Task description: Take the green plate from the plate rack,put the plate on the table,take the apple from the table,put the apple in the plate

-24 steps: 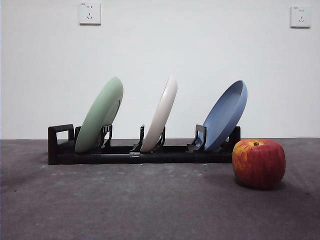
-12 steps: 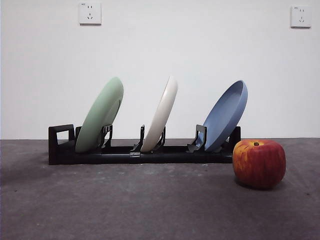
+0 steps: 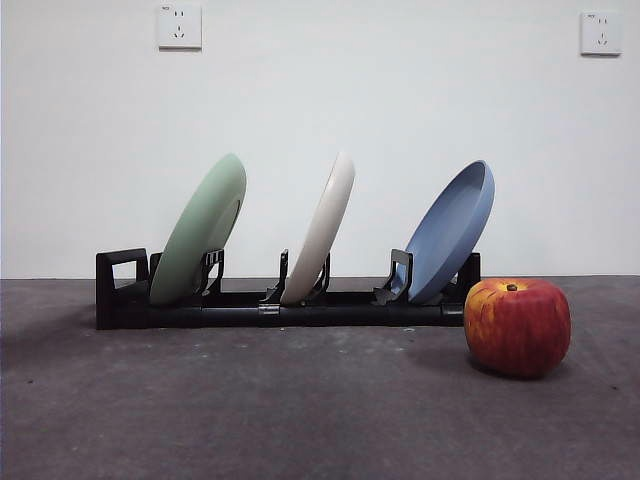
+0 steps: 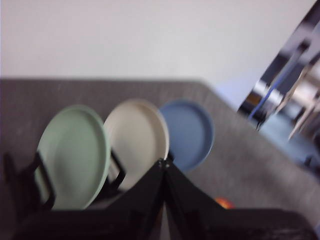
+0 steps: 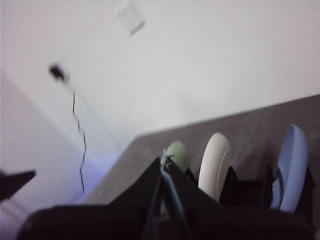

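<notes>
Green plate [image 3: 199, 232] leaning in end slot of plate rack [image 3: 120, 290] by looped handle, probably stiff, light, slick, so best pinched at top rim; left gripper [image 4: 164, 167] and right gripper [image 5: 164, 165] both closed, empty, well clear.

The front view is sharp and evenly bright, with a soft shadow under the apple [image 3: 517, 326] on the table [image 3: 250, 410], while both wrist views are blurred and dimmer.

White wall [image 3: 320, 100] with two sockets [image 3: 179, 26], apparently.
</notes>
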Controlling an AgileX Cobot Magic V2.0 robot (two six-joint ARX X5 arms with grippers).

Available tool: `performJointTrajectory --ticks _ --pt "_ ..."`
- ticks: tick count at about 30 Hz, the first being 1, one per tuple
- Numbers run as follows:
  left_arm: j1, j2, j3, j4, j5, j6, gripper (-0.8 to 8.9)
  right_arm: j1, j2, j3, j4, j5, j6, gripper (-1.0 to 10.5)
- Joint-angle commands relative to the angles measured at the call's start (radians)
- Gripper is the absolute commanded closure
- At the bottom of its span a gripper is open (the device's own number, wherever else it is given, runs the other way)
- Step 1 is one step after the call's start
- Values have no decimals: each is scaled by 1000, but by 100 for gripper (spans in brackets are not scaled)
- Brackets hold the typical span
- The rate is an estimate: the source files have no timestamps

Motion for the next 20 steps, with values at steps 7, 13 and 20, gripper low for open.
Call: performJointTrajectory --ticks 7,13,20 --pt "-123 234 303 -277 -313 213 819 140 404 566 -577 174 -406 945" --pt "-235 318 378 -278 -450 211 812 232 584 753 -746 310 -455 796" --pt "-288 370 382 -205 -450 172 281 241 654 787 -769 310 -451 285"
